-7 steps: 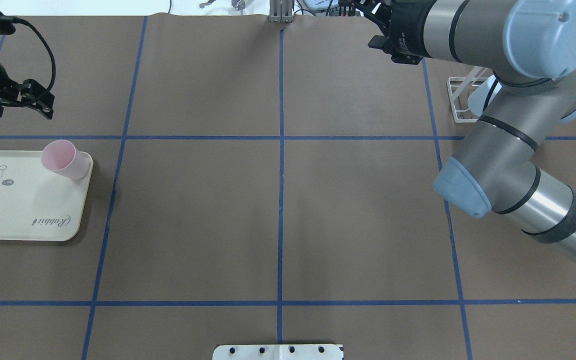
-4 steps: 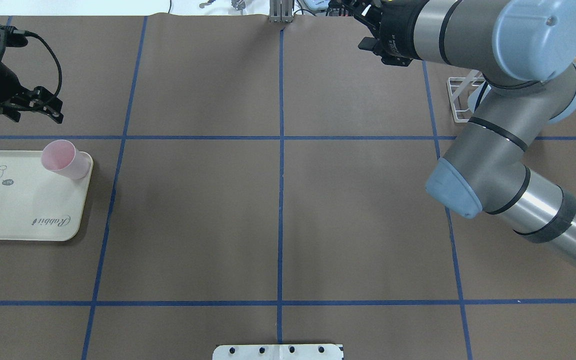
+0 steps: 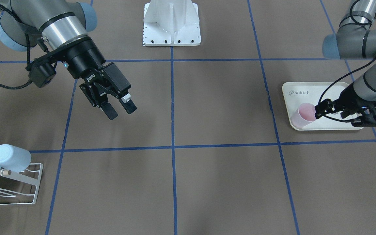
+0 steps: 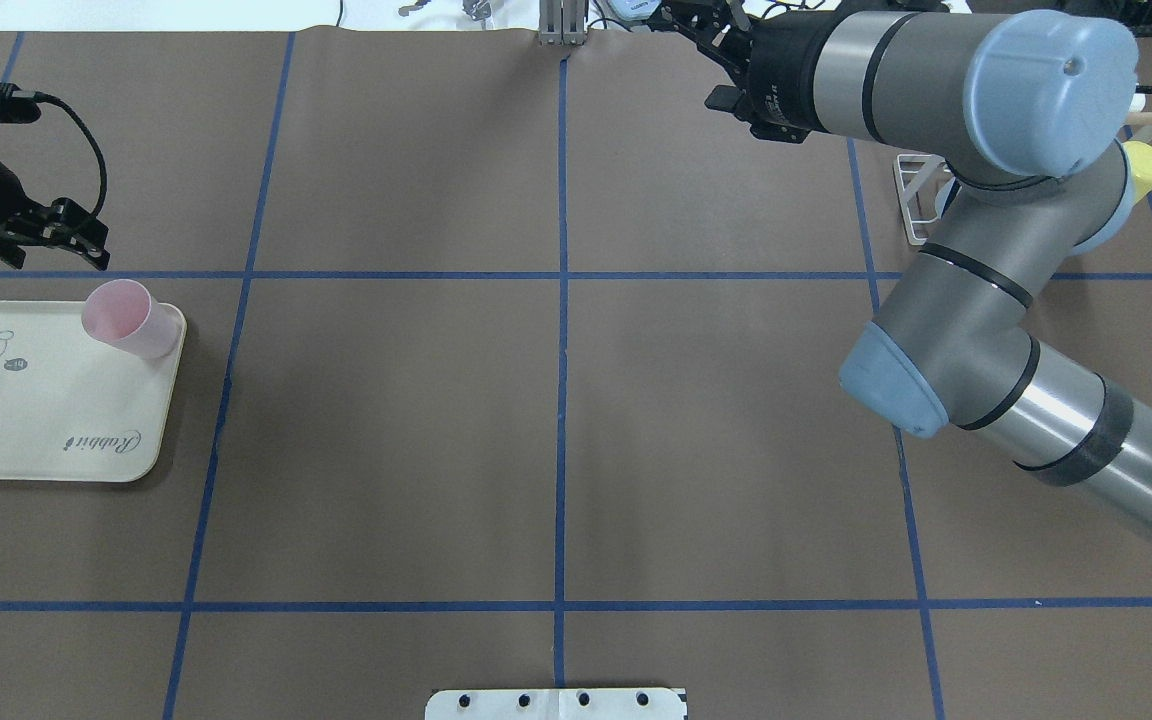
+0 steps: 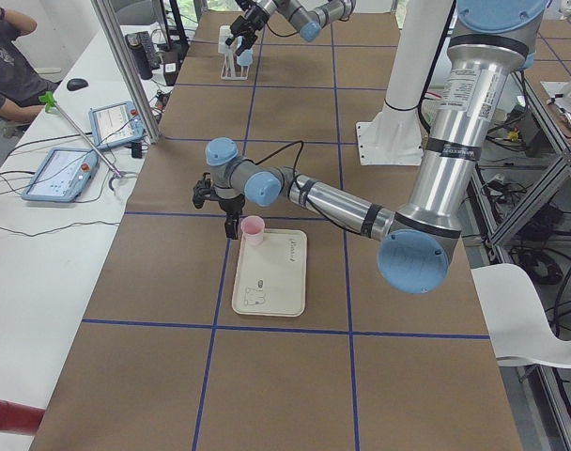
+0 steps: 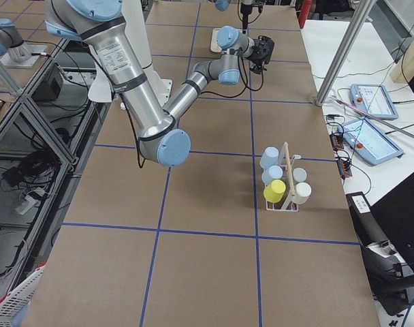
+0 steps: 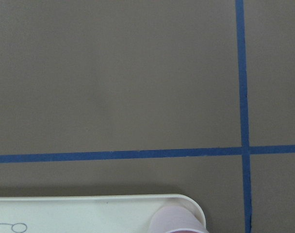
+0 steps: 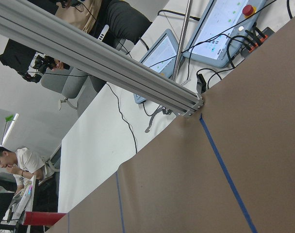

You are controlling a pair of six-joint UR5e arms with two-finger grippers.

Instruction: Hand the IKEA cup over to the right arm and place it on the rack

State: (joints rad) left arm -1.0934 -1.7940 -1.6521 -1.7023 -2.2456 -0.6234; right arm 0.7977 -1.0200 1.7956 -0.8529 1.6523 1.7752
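Note:
The pink IKEA cup (image 4: 131, 320) stands upright at the far right corner of the cream rabbit-print tray (image 4: 36, 420); its rim shows at the bottom of the left wrist view (image 7: 179, 221). My left gripper (image 4: 46, 245) hovers open just beyond the tray's far edge, left of the cup, holding nothing; the front view shows it beside the cup (image 3: 302, 116). The right arm's gripper (image 3: 119, 109) hangs open and empty above the mat, far from the cup. The rack (image 3: 18, 186) stands at the table's far right.
The rack (image 6: 282, 184) carries pale blue, yellow and white cups around a wooden dowel. The right arm's elbow (image 4: 896, 385) overhangs the right half of the table. The robot's white base (image 3: 171, 23) sits at the near edge. Operators sit at a side desk with tablets (image 5: 60, 169).
My left gripper has moved nearer the tray's far edge and a little to the left. The right arm has swung left, uncovering a yellow cup on the rack.

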